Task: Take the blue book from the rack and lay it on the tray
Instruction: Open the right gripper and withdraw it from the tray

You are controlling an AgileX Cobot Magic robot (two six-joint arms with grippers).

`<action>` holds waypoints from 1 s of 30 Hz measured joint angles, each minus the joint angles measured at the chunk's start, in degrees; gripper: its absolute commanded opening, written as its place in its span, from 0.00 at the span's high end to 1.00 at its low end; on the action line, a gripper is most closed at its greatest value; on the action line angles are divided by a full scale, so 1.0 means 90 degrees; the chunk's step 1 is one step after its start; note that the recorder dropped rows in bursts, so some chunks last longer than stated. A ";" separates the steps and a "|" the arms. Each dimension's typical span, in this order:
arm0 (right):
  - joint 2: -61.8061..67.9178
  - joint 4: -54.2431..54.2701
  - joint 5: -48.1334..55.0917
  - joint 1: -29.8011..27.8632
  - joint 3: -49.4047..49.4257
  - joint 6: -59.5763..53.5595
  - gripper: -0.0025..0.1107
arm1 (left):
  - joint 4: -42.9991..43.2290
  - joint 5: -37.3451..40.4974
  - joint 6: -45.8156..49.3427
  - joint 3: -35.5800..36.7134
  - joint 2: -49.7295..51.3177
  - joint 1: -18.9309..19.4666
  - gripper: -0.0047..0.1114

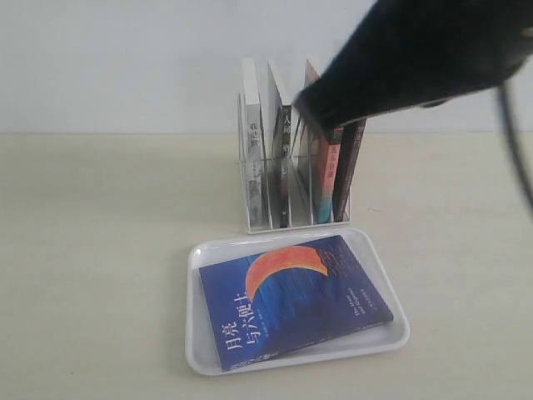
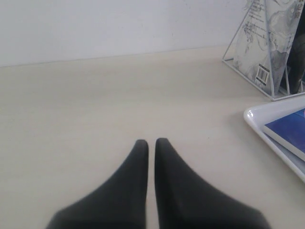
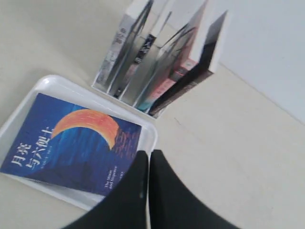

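Observation:
The blue book (image 1: pixel 291 300) with its orange crescent lies flat, cover up, in the white tray (image 1: pixel 391 337), slightly askew. It shows again in the right wrist view as blue book (image 3: pixel 71 143) in the tray (image 3: pixel 150 136), and as a blue corner (image 2: pixel 288 131) in the tray (image 2: pixel 255 119) in the left wrist view. The white wire rack (image 1: pixel 258 221) stands just behind the tray with several books upright in it. My right gripper (image 3: pixel 148 155) hangs shut and empty above the tray's edge; its arm (image 1: pixel 416 54) is blurred at upper right. My left gripper (image 2: pixel 151 142) is shut, empty, over bare table left of the tray.
In the rack (image 3: pixel 102 86) stand a white-covered book (image 1: pixel 252 125), a black-spined book (image 1: pixel 351 167) and one with a pink-red and teal spine (image 1: pixel 327 179). A pale wall rises close behind the rack. A dark cable (image 1: pixel 515 142) hangs at the right edge.

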 measured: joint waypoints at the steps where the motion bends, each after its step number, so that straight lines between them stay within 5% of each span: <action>1: -0.0277 -0.0063 -0.0031 -0.0061 0.0161 0.0015 0.98 | 0.0000 0.0000 0.0000 0.0000 0.0000 0.0000 0.92; 8: -0.1628 -0.0360 -0.0818 -0.1368 0.0617 -0.0119 0.98 | 0.0000 0.0000 0.0000 0.0000 0.0000 0.0000 0.92; 17: -0.1809 -0.0201 -0.2042 -0.3904 0.0774 -0.0746 0.98 | 0.0000 0.0000 0.0000 0.0000 0.0000 0.0000 0.92; 30: -0.1809 0.2366 -0.3153 -0.6065 0.0831 -0.2579 0.98 | 0.0000 0.0000 0.0000 0.0000 0.0000 0.0000 0.92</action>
